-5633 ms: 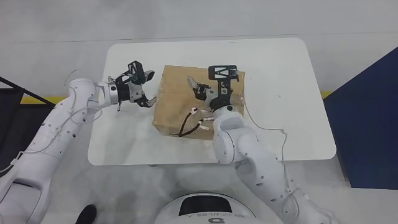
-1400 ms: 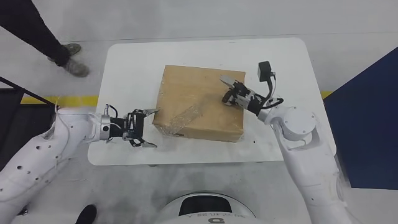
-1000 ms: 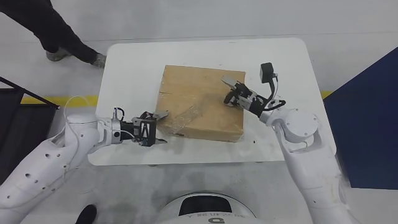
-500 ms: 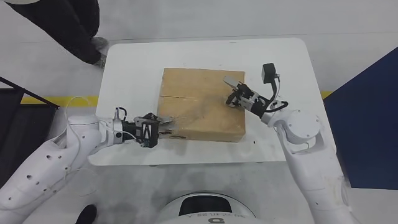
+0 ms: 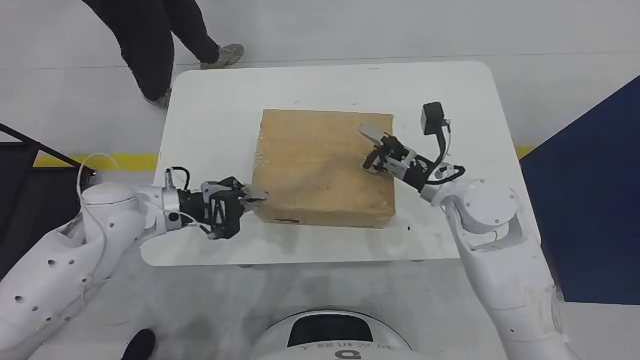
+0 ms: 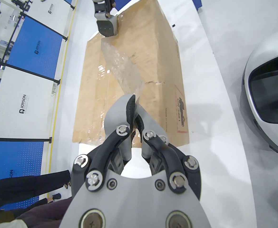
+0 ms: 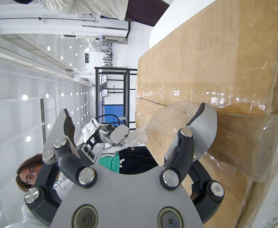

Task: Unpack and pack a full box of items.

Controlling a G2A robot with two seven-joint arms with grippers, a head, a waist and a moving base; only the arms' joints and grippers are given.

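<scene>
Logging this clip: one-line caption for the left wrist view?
Left gripper pinches a clear tape strip lifted off the cardboard box on the white table.

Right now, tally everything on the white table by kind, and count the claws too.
Brown cardboard box: 1
Clear plastic tape strip, partly lifted off the box top: 1
Claws: 2 (left claw shut on the strip, right claw open at the box's far corner)
Total: 4
</scene>
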